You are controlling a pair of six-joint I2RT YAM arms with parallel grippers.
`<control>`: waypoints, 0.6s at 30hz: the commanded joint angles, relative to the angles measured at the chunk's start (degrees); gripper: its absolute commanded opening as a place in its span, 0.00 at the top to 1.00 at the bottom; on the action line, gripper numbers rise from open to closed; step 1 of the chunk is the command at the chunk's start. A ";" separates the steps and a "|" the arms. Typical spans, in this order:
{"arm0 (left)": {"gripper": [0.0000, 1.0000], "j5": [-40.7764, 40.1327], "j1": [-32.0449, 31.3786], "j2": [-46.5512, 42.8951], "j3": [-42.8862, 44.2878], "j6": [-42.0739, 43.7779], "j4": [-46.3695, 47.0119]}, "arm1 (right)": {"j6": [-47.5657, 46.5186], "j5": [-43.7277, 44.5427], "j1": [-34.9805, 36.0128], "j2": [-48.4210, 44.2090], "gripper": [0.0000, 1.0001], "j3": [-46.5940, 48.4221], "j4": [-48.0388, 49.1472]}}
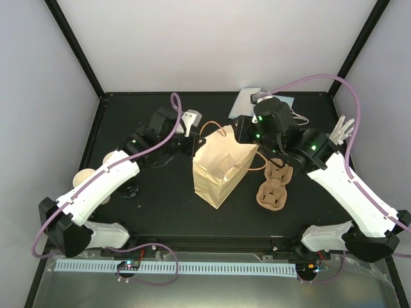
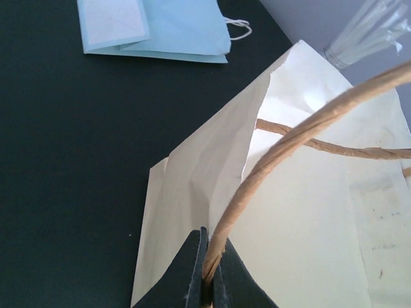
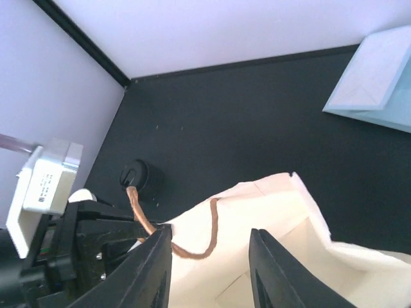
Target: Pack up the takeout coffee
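The black tabletop (image 1: 160,212) is the biggest thing, and the tan paper bag (image 1: 218,170) stands in the middle of it with its mouth up. The left gripper (image 2: 212,251) is at the side of the bag nearer the left edge. Its jaws are pinched tight on one twisted paper handle (image 2: 289,141). The right gripper (image 3: 209,244) hangs over the open mouth of the bag. Its jaws are a little way apart and hold nothing, and the same handle curls just beside one finger. A brown cup carrier (image 1: 273,189) lies beside the bag, toward the right edge. A flat blue bag (image 2: 173,32) lies at the far edge. The takeout coffee (image 3: 135,174) is the smallest thing. It stands upright toward the left edge of the tabletop, well apart from the bag, and mostly its black lid shows. I think the step now is getting the bag open and steady, and the coffee is not packed yet. Next, a free gripper needs to take the cup by its side, hold it straight up, and lower it slowly into the bag.
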 commanded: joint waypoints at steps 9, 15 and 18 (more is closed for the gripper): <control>0.99 -2.73 5.97 0.76 1.64 -12.13 2.48 | -3.40 7.86 -4.76 -2.67 0.46 2.04 -6.00; 0.63 0.94 6.18 -1.37 -1.75 -15.35 6.62 | -3.92 4.91 -8.22 -3.97 0.29 -1.10 -7.21; 0.38 1.40 6.19 -2.72 -2.43 -14.72 6.12 | -4.31 3.35 -9.32 -4.54 0.23 -2.81 -7.22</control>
